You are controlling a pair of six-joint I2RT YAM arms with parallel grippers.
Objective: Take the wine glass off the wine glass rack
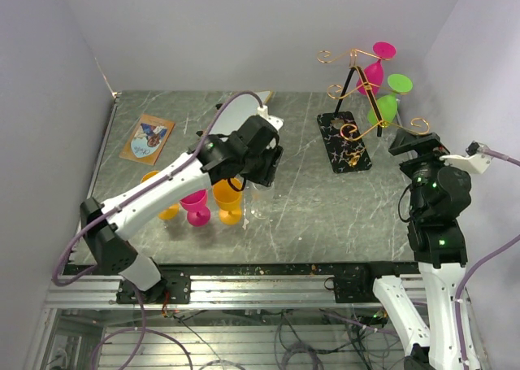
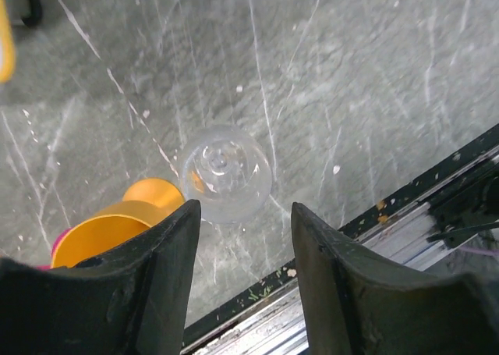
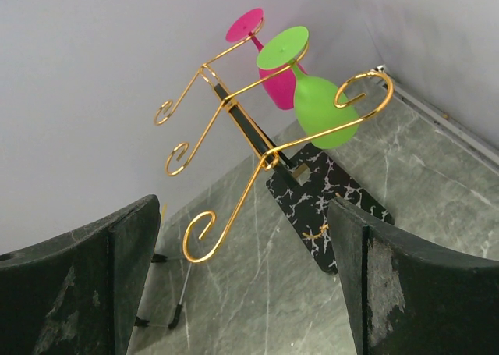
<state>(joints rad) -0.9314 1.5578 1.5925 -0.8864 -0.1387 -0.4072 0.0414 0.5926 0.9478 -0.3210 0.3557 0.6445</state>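
The wine glass rack, gold wire on a black white-veined base, stands at the back right. Two wine glasses hang upside down from it, a pink one and a green one. My right gripper is open, just short of the rack and facing it, with nothing between its fingers. My left gripper is open above a clear wine glass that stands upright on the table. An orange glass stands beside it. In the top view the left gripper hovers over this group.
On the table's left-centre stand two orange glasses and a pink glass, partly under the left arm. A picture card lies at the back left. A pale flat object sits behind the left arm. Walls enclose three sides.
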